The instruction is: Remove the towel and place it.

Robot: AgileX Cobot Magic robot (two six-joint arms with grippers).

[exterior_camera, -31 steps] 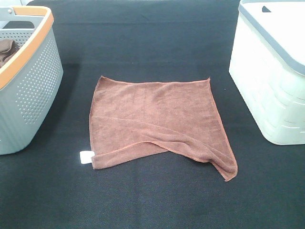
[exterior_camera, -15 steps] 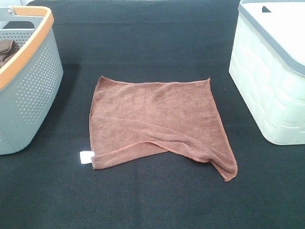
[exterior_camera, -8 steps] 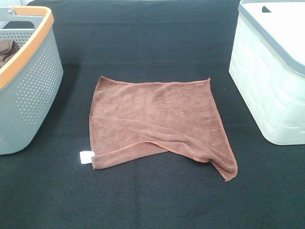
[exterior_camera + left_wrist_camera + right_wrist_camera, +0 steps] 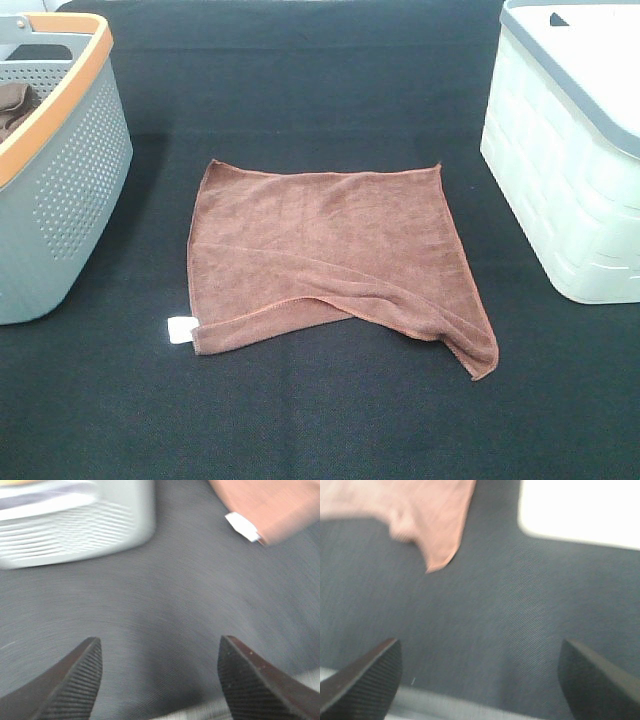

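both end effector fingers [image 4: 70,685] are dark, tapered; pads finely ribbed.

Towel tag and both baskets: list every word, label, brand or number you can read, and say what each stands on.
None can be read.
Small white tag at the towel corner: blank as far as the high view shows, blurred in the left wrist view.
Grey basket with the orange rim: no lettering visible.
White basket: no lettering visible.
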